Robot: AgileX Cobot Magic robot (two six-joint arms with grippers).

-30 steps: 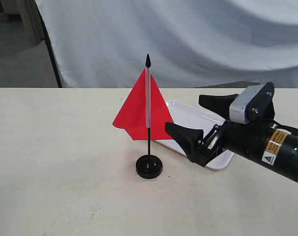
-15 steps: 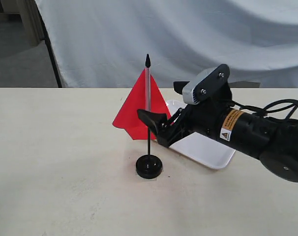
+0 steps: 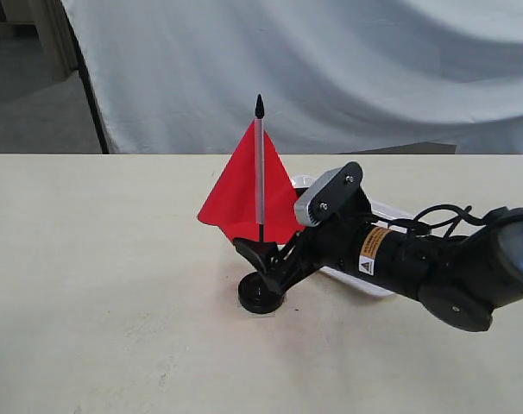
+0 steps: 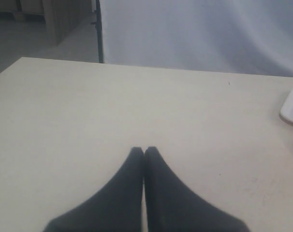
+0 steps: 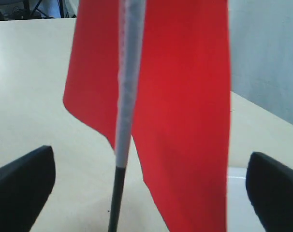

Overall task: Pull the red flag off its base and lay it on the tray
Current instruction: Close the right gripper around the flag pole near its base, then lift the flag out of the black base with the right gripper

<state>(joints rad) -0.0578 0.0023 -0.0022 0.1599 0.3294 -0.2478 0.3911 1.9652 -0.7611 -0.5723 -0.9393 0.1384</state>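
Note:
The red flag (image 3: pixel 242 197) stands upright on its thin black pole in the round black base (image 3: pixel 261 298) near the table's middle. My right gripper (image 3: pixel 271 256) is open and low, its fingers on either side of the pole just above the base. In the right wrist view the red flag (image 5: pixel 185 96), its pale sleeve (image 5: pixel 129 72) and the black pole (image 5: pixel 116 198) stand between the spread fingers (image 5: pixel 23 179), nothing touching. The white tray (image 3: pixel 389 210) lies behind the right arm, mostly hidden. My left gripper (image 4: pixel 144 151) is shut and empty over bare table.
A white cloth backdrop (image 3: pixel 348 69) hangs behind the table's far edge. A corner of the tray (image 4: pixel 292 106) shows at the side of the left wrist view. The left arm is outside the exterior view.
My right arm has moved left and down, from in front of the tray to the flagpole; its open fingers now straddle the pole above the base. The flag and base have not moved.

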